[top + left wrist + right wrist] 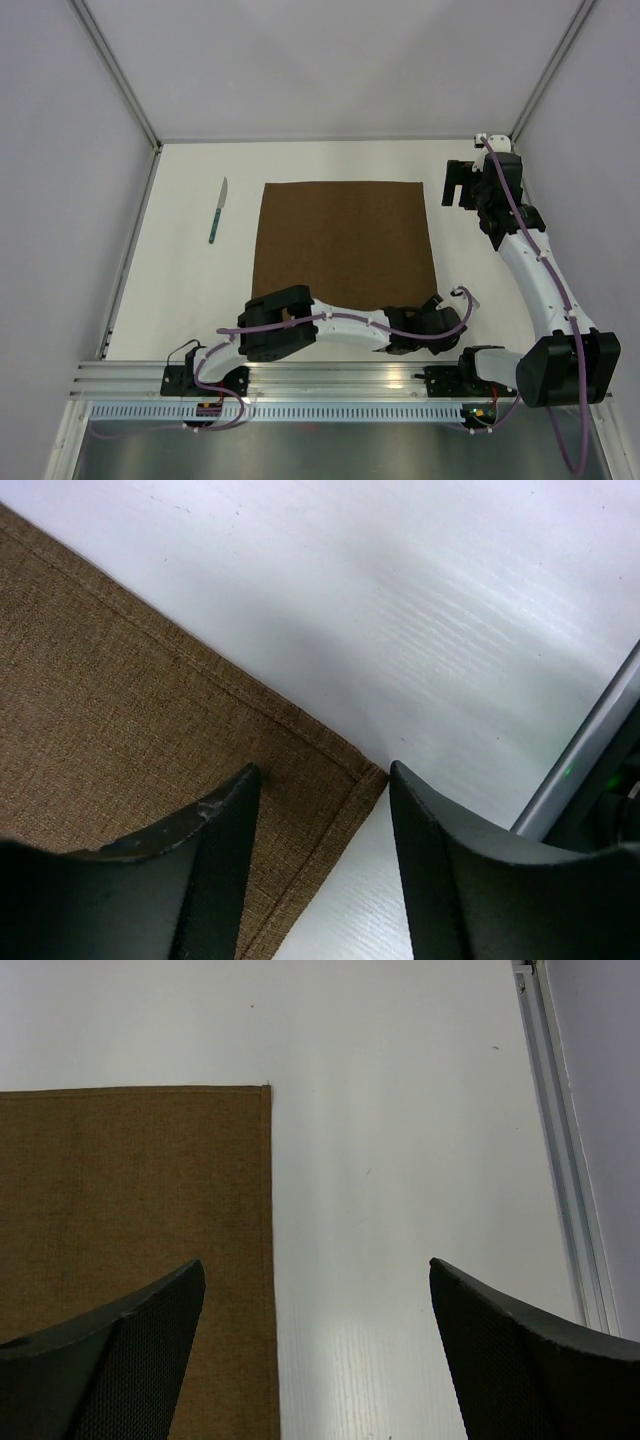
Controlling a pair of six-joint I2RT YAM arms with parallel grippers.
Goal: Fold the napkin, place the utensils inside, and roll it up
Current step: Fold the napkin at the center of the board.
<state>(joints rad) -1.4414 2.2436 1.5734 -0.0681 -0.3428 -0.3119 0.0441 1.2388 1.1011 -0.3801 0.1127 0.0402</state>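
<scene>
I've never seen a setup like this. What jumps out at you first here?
The big brown napkin lying flat in the middle of the white table stands out first. The left hand is closing on its near right corner, while the right hand is open beside the far right corner. A green-handled knife lies alone to the napkin's left.

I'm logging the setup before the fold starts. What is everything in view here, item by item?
napkin: one, dark brown, spread flat mid-table.
knife: one, green handle and silver blade, on the table left of the napkin.
table: one, white.
rail: one, silver, along the table's near edge.
left arm: one, white and black, jaws closing at the napkin's near right corner.
right arm: one, white and black, jaws open beside the napkin's far right corner.
</scene>
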